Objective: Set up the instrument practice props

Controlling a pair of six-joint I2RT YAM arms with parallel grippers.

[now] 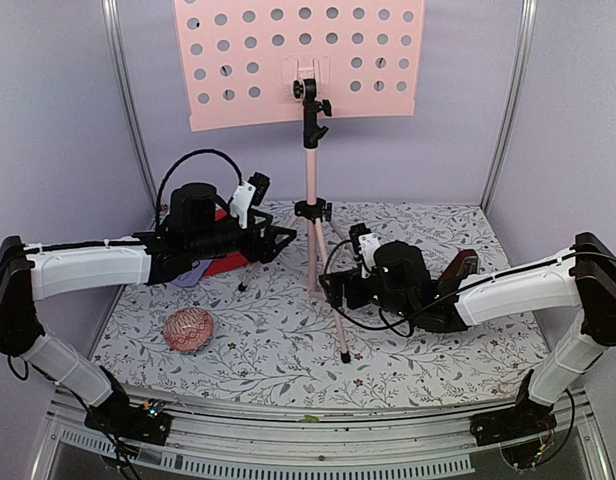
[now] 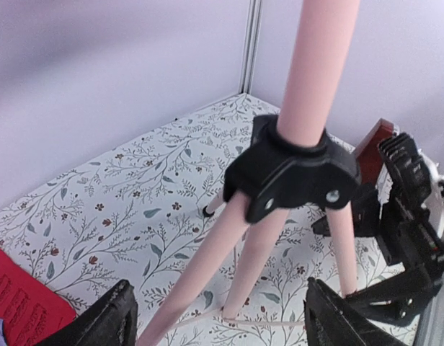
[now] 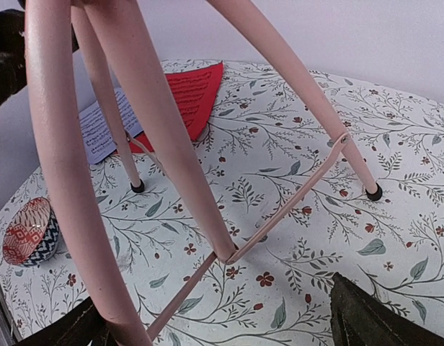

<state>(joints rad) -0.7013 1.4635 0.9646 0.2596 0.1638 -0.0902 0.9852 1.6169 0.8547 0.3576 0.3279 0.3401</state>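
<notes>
You are looking at one music stand [image 1: 311, 190], and it is standing upright near the middle of the counter [image 1: 278, 345], its long axis running straight up. Its perforated desk [image 1: 298, 60] is sitting at the top, spreading left to right, with its bracket side facing the arms. Three pink legs [image 3: 175, 166] are splaying down from a black hub [image 2: 290, 169] to the floral surface. One is coming toward the near edge, and the others are going back to the right and out to the left.

Your left fingers [image 2: 110, 317] are hanging wide apart and gripping nothing. They are pointing at the stand from its left, level with the legs below the hub, without touching them. Your right fingers [image 3: 373, 317] are also standing fully apart, well above the counter on the stand's right side. The nearest leg is passing between them, close to one finger; you cannot tell whether it is touching.

Two sheet-music pages are lying flat at the left rear, under your left arm [image 1: 88, 265]: one red page [image 1: 226, 263] and one lavender page [image 1: 188, 275], meeting or overlapping. One dark red-brown metronome [image 1: 460, 270] is sitting behind your right arm [image 1: 518, 290], partly hidden, so its tilt is unclear. One patterned bowl [image 1: 189, 330] is resting at front left, well apart from the stand.
</notes>
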